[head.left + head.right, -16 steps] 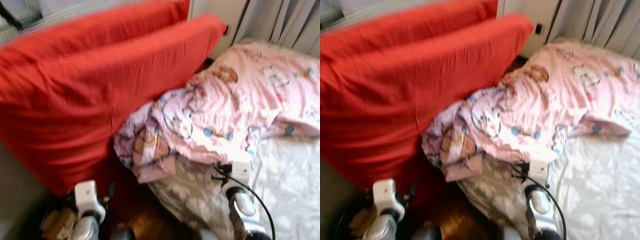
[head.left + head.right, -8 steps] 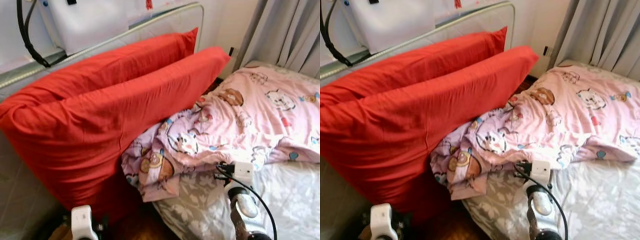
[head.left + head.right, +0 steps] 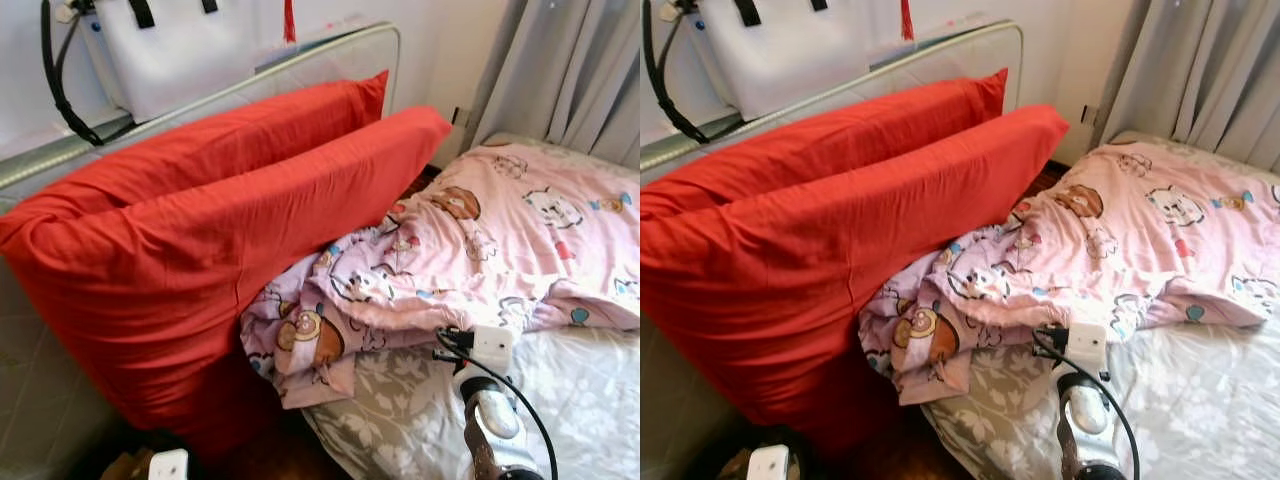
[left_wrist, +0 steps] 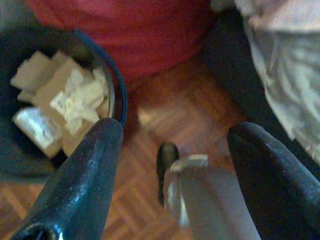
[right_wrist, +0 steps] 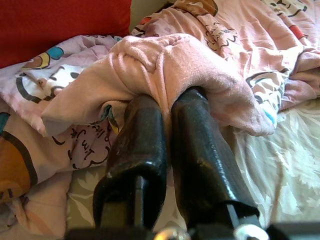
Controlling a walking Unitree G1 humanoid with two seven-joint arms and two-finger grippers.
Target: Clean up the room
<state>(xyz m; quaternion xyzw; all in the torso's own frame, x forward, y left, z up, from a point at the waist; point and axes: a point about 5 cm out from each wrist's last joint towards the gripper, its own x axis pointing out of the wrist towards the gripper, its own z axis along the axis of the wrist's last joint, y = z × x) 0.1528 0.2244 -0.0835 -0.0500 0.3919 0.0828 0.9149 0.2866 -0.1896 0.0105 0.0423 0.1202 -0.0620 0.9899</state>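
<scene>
1. Head views: one folded red mattress stands on edge against an upright mattress, with a white bag (image 3: 170,50) hanging behind it. A pink cartoon-print blanket (image 3: 460,250) lies crumpled on the bed (image 3: 570,400), its bunched end just beside the red mattress and drooping over the bed edge. Grey curtains (image 3: 580,70) hang at the back right. The right arm (image 3: 488,400) reaches to the near edge of the blanket. The left arm's white wrist block (image 3: 168,465) sits low, over the floor beside the bed.

2. Left wrist view: left end effector (image 4: 172,165) has fingers spread wide, nothing between them. It hangs over wooden parquet floor (image 4: 165,110). A dark bin (image 4: 60,100) holding crumpled paper and cardboard is just beside it.

3. Right wrist view: right end effector (image 5: 167,107) has fingers pressed together, pinching a fold of the pink blanket (image 5: 165,65).
</scene>
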